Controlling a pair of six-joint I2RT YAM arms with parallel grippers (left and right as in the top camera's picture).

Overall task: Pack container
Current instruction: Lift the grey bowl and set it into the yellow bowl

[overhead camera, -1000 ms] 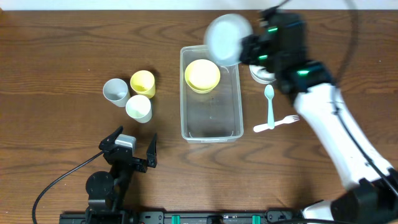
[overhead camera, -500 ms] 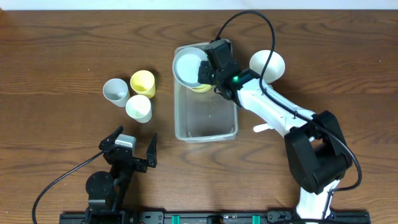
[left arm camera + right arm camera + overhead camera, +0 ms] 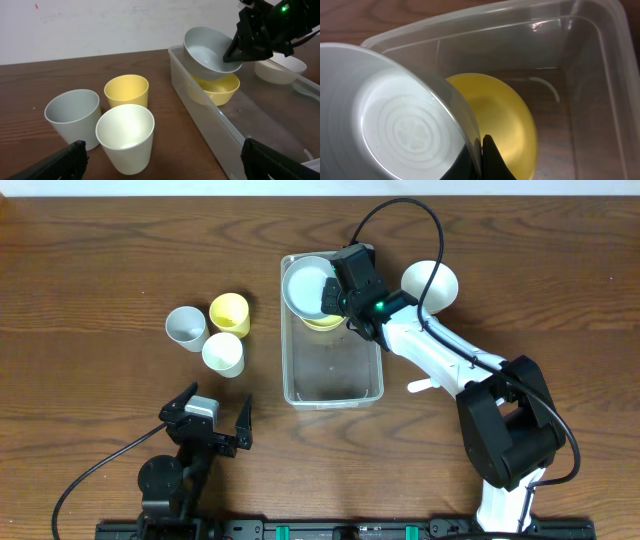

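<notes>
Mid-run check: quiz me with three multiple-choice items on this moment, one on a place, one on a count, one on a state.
1. Where is the round yellow bowl?
A) inside the clear rectangular plastic container
B) upside down outside it
C) stacked on a plate

2. How many small plastic cups stand left of the container?
A) two
B) three
C) five

3. The jaws of the right gripper are:
A) open and empty
B) shut on the rim of the pale grey round bowl
C) shut on a fork

Answers:
1 A, the right wrist view shows it on the container's floor at one end.
2 B, one grey, one yellow and one white are grouped there.
3 B, the jaws pinch the rim, and the bowl hangs tilted above the yellow one.
</notes>
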